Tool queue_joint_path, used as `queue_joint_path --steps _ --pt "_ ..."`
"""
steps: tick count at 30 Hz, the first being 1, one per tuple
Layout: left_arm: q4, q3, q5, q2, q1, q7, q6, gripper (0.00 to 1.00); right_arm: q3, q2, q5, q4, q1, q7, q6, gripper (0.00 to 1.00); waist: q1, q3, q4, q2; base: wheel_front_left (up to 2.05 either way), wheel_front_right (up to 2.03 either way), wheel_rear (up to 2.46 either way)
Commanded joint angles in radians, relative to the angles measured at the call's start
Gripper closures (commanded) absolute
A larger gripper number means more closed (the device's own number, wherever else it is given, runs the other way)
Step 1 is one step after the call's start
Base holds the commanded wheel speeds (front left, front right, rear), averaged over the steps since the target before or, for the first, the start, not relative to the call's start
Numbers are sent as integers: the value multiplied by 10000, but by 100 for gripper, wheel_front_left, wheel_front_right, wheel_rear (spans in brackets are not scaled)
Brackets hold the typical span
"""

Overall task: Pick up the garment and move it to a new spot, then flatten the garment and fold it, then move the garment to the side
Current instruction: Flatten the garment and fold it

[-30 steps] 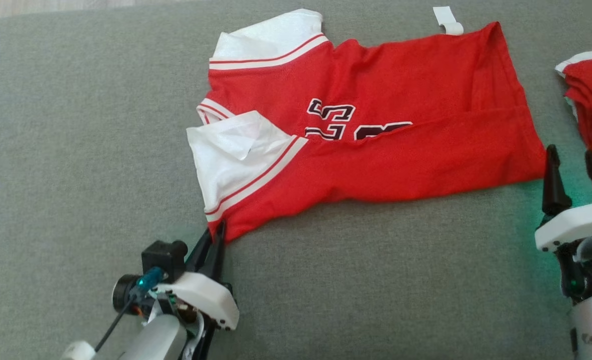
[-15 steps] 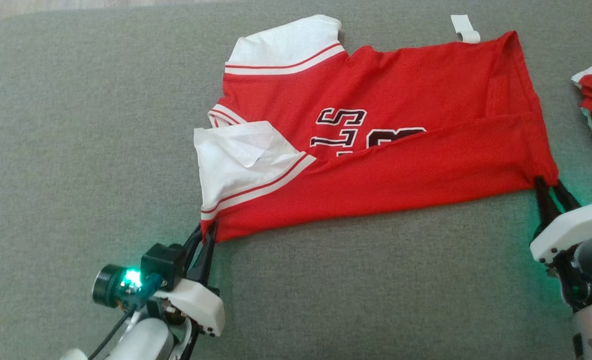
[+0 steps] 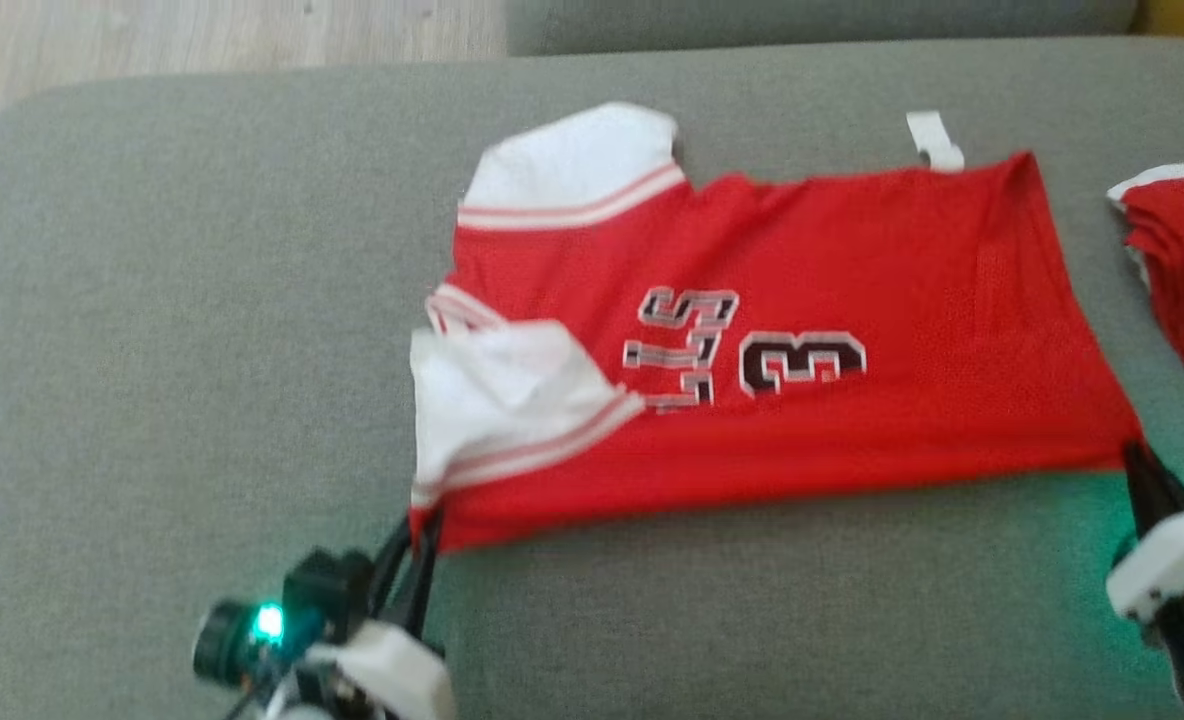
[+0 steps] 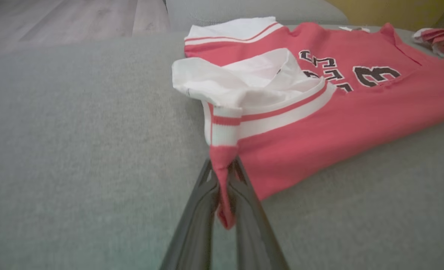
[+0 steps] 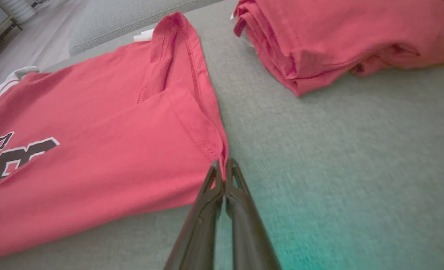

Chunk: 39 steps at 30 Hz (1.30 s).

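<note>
Red shirt (image 3: 902, 260) lies spread on the grey cushion (image 3: 152, 350). The left gripper (image 3: 420, 522) pinches its near shoulder corner, and the right gripper (image 3: 1137, 458) pinches its near hem corner.

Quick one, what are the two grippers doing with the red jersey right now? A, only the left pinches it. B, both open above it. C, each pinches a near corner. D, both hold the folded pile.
C: the left gripper is shut on the jersey corner by the white sleeve, the right gripper on the hem corner.
</note>
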Motion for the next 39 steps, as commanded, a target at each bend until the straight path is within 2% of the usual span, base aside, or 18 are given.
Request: queue_joint_path --steps 1,9,14,16,17,18,19,20,21,27,32,35,39 --pt "-428 299 -116 361 290 60 121 100 -14 -336 83 -526 327 48 -9 100 0 -274 -79 0 0 0 0" --pt "-1452 157 -539 674 1835 547 445 100 -707 -104 64 -1703 2099 577 -9 100 0 -806 -148 0 0 0 0" --pt "-1751 30 -622 828 2153 767 442 100 -1067 285 -28 -2452 2795 1126 -9 100 0 -891 -151 0 0 0 0" --pt "-1731 -31 -609 845 2089 856 419 100 -1214 532 -153 -2771 3012 1396 -9 57 0 -886 -156 0 0 0 0" --pt "-1720 -53 -578 836 2034 860 418 84 -1245 592 -197 -2865 3050 1455 -9 0 0 -872 -159 0 0 0 0" --pt "-1714 -100 -498 851 1962 854 406 65 -1272 641 -241 -2956 3071 1494 -9 0 0 -855 -163 0 0 0 0" --pt "-1712 -141 -428 863 1889 849 392 53 -1290 690 -273 -3055 3070 1519 -9 0 0 -837 -172 0 0 0 0" --pt "-1717 -150 -405 850 1834 857 404 15 -1300 725 -302 -3178 3055 1514 -9 0 0 -813 -185 0 0 0 0" --pt "-1748 -146 -394 826 1785 855 428 0 -1281 733 -335 -3317 3039 1501 -9 0 0 -782 -203 0 0 0 0" --pt "-2417 -2 -436 785 1396 542 267 0 -1168 772 -345 -4042 2872 1396 -9 0 0 -534 -346 0 0 0 0" --pt "-2870 460 -396 1070 -83 816 -52 0 -642 649 -378 -4514 2527 1136 -9 0 0 35 -487 0 0 0 0" --pt "-2573 791 -591 1119 -1546 1237 -475 0 -279 559 -323 -4545 2275 1014 -9 0 0 441 -592 0 0 0 0" --pt "-1605 988 -929 1176 -3774 1698 -1584 0 179 440 -284 -4524 1748 848 -9 0 0 1097 -900 0 0 0 0"
